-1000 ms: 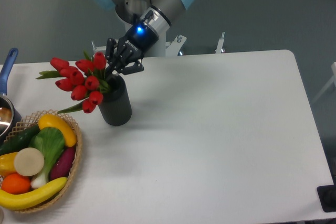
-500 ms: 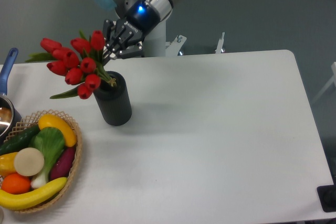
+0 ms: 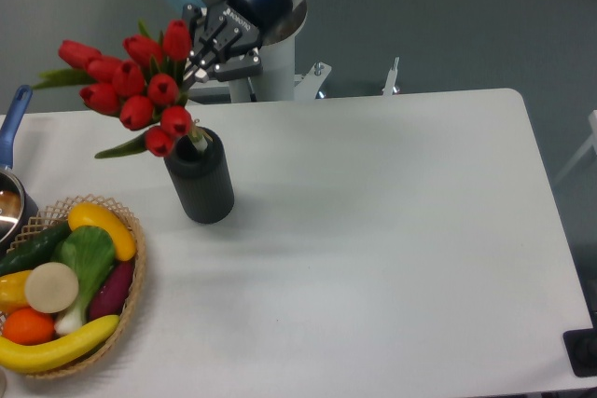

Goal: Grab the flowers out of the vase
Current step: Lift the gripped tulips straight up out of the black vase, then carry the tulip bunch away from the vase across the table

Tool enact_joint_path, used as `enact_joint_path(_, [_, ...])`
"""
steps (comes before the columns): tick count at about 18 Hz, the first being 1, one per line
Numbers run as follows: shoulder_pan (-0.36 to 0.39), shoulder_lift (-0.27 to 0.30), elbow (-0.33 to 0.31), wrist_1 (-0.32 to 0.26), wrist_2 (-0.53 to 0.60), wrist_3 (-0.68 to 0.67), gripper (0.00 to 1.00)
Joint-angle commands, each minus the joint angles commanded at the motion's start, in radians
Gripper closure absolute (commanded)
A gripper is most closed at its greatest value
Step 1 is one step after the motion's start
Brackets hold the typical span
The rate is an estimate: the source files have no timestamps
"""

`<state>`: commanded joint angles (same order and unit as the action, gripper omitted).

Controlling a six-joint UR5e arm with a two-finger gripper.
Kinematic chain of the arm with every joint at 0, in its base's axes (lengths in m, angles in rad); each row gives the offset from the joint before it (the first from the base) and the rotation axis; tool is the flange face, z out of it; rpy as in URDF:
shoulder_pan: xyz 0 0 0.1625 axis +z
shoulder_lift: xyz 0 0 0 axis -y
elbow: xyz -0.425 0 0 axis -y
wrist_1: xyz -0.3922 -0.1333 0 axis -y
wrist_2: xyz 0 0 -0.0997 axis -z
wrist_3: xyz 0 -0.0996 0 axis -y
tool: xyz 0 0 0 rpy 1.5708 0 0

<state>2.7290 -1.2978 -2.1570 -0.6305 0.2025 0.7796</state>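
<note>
Gripper (image 3: 198,53) clamped on flowers (image 3: 131,90); stem ends below it, inside vase (image 3: 200,184) mouth. You lift straight up.

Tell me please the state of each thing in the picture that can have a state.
gripper: shut on the flowers
flowers: held, lifted, stem ends at the vase mouth
vase: upright on the table
basket: full of produce
pot: at the left edge, mostly out of view
</note>
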Motion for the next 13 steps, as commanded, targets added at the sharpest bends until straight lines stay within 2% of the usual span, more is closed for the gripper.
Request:
enact_joint_path(6, [0.043, 0.0, 0.115, 0.0, -0.026, -0.115, 1.0])
enact_joint_path(11, [0.147, -0.017, 0.15, 0.0, -0.075, -0.12, 1.0])
enact_joint_path(13, [0.216, -0.035, 0.161, 0.005, -0.078, -0.091, 1.0])
